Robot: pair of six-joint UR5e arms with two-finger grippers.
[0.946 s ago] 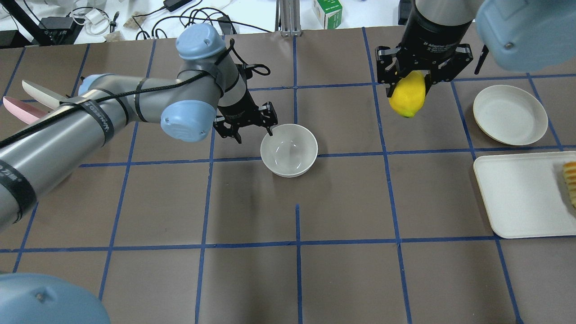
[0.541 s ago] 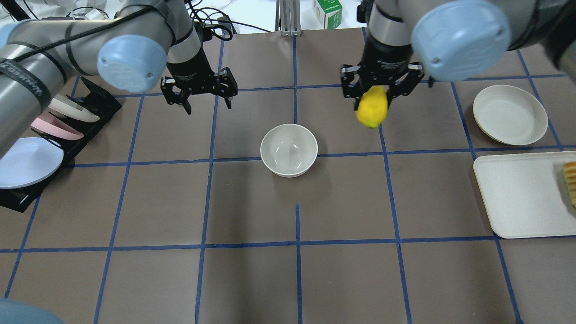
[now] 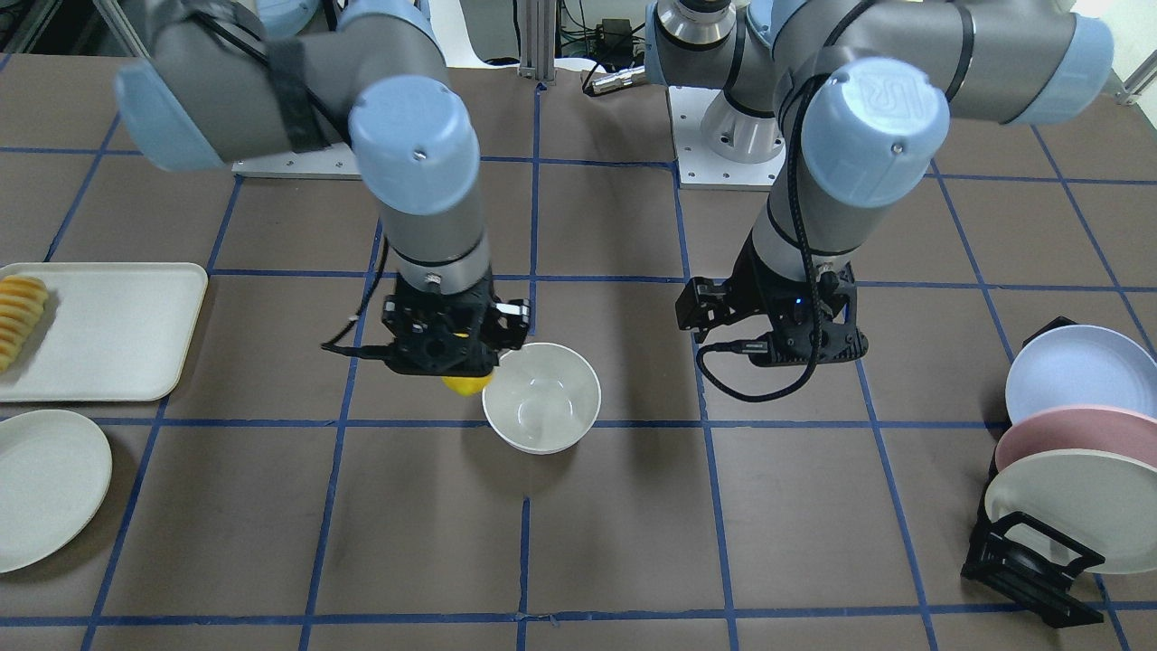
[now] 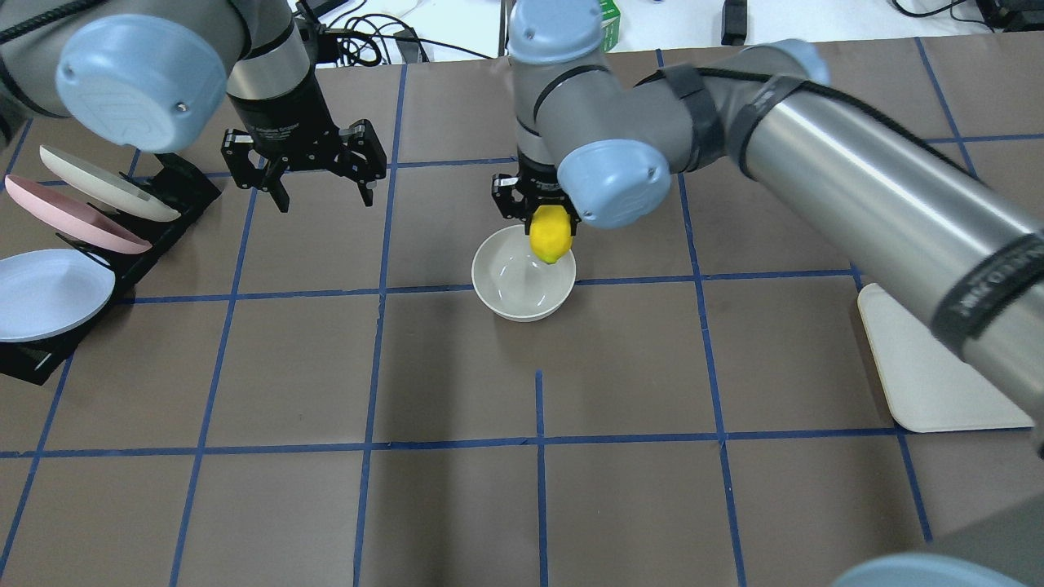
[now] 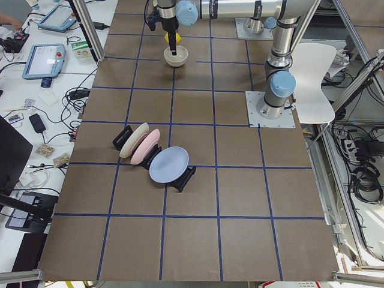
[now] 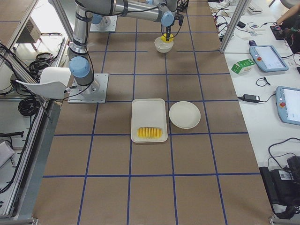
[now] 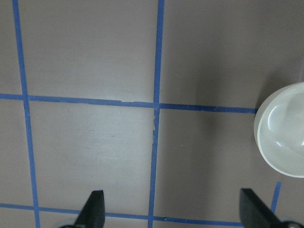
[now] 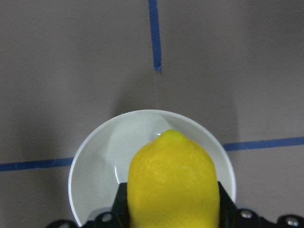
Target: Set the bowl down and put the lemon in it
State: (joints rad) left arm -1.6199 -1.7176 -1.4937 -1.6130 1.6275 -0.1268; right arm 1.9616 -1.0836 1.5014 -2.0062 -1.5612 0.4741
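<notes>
The off-white bowl (image 4: 524,277) stands empty on the brown table near its middle; it also shows in the front view (image 3: 541,398), the right wrist view (image 8: 142,142) and at the right edge of the left wrist view (image 7: 282,130). My right gripper (image 4: 548,214) is shut on the yellow lemon (image 4: 550,235) and holds it over the bowl's far rim. The lemon fills the lower right wrist view (image 8: 173,185) and peeks out below the gripper in the front view (image 3: 465,384). My left gripper (image 4: 320,186) is open and empty, above the table to the left of the bowl.
A black rack (image 4: 122,244) with a cream, a pink and a pale blue plate stands at the left edge. A white tray (image 3: 99,330) with a ridged piece of bread and a cream plate (image 3: 45,484) lie on the robot's right side.
My right gripper has carried the lemon left and down to the bowl's far rim. My left gripper has moved a little further left, away from the bowl.
</notes>
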